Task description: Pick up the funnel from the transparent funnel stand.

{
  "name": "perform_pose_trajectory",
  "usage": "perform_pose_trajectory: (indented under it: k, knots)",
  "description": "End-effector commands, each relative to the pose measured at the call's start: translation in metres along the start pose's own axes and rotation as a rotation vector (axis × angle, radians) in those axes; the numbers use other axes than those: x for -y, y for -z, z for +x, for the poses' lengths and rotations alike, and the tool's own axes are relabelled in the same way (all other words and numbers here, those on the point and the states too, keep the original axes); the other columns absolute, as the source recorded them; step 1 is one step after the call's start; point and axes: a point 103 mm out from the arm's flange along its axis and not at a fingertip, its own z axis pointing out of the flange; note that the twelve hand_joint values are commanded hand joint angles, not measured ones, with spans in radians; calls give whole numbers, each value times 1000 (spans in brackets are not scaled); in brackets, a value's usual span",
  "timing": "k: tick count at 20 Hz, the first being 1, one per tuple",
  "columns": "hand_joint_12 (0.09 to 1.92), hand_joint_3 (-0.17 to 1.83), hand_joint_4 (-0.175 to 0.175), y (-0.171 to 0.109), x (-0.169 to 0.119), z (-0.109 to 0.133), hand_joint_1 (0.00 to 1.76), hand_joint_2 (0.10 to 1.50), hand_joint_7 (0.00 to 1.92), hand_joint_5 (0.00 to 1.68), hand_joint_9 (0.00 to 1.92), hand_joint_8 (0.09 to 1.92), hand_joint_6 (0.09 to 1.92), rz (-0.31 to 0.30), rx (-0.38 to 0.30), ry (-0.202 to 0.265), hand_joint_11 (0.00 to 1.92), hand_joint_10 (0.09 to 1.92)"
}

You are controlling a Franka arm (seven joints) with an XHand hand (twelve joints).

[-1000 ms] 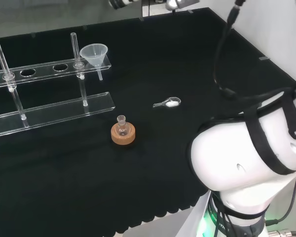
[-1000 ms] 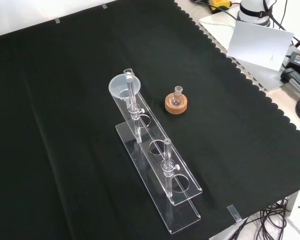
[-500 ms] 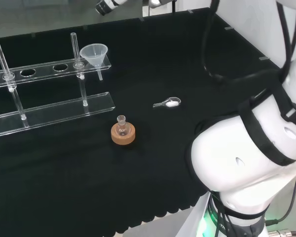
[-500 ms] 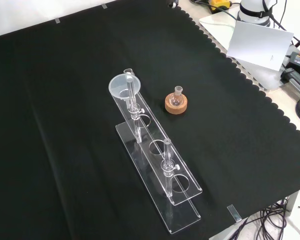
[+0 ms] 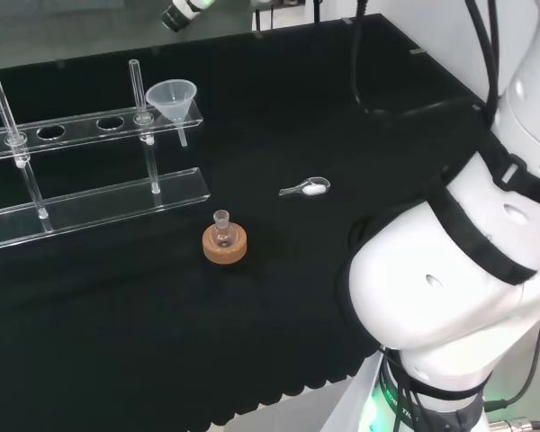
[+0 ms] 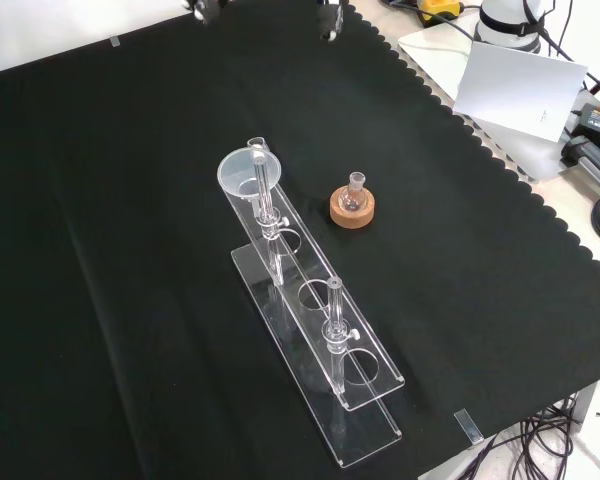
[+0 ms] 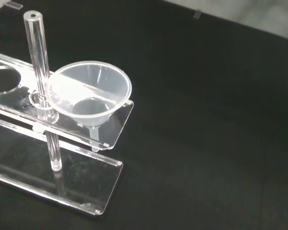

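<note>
Since a second ago the hand (image 6: 208, 8) has edged in over the desk's (image 6: 130, 330) far edge in the front view, its grasp impossible to tell, with the upright funnel (image 6: 242, 172) in the funnel stand's (image 6: 315, 330) end hole well below it, toward the camera.

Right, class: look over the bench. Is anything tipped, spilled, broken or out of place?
Nothing stands out. The funnel sits upright in the end hole of the transparent funnel stand, the small flask stands upright in its cork ring, and the spoon lies flat on the cloth.
</note>
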Motion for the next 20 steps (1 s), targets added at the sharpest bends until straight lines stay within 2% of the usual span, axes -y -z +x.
perform_pose_trajectory:
  k: [1,4,6,8,10,13,15,18,20]
  knots:
    - [620,35,-21,-7,-11,12,414,649,53,0,0,87,87,62,25,8,0,87]
    - [635,34,-24,-10,-15,16,421,656,118,0,2,87,87,80,31,1,0,87]
    - [651,31,-26,-10,-17,18,423,660,148,0,20,87,87,68,11,-11,0,87]
    - [908,26,-16,-11,-20,22,415,660,288,91,169,165,87,77,23,-16,0,109]
    - [1121,16,-12,-13,-24,25,411,663,322,152,167,294,87,90,31,-16,0,359]
    - [1228,10,-5,-18,-30,29,423,672,297,222,62,450,87,128,47,-12,0,727]
    - [1244,11,2,-20,-33,31,438,678,299,284,37,498,87,142,61,-12,0,810]
    - [1247,12,7,-25,-39,32,455,683,318,377,37,521,87,163,67,-12,0,839]
    - [1246,15,7,-27,-41,34,533,691,340,379,54,532,87,194,79,9,0,846]
